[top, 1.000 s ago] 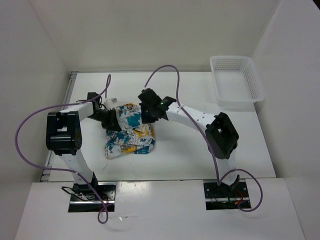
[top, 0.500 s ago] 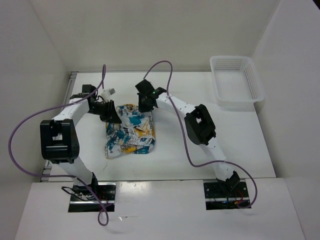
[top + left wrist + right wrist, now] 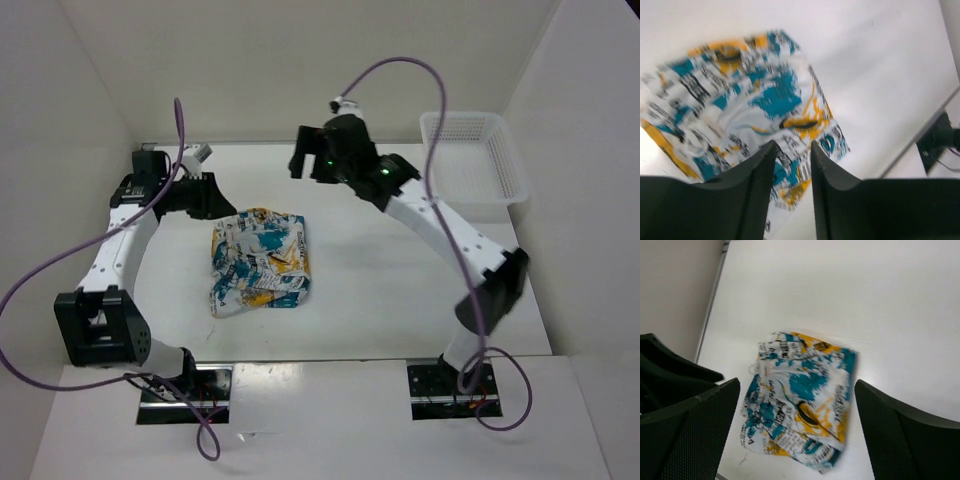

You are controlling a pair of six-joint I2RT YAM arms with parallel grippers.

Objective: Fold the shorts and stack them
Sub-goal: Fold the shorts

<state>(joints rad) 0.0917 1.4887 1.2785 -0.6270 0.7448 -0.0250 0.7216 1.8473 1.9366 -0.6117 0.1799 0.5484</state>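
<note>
The shorts (image 3: 258, 262) lie folded into a rough rectangle on the left half of the table, white with teal and orange print. My left gripper (image 3: 208, 197) hovers off their far left corner with its jaws a little apart and nothing between them. In the left wrist view its gripper (image 3: 792, 150) looks down on the shorts (image 3: 755, 95). My right gripper (image 3: 300, 168) is raised beyond the far edge of the shorts, jaws wide apart and empty. In the right wrist view its gripper (image 3: 796, 385) frames the shorts (image 3: 800, 400) far below.
A white mesh basket (image 3: 472, 165) stands at the table's far right corner. White walls close in the table on the left, back and right. The left arm's dark end (image 3: 670, 370) shows at the left of the right wrist view.
Both grippers were down on the far edge of the shorts. Both have let go, opened and pulled back and up, the right one much higher. The shorts stay folded where they lay.
</note>
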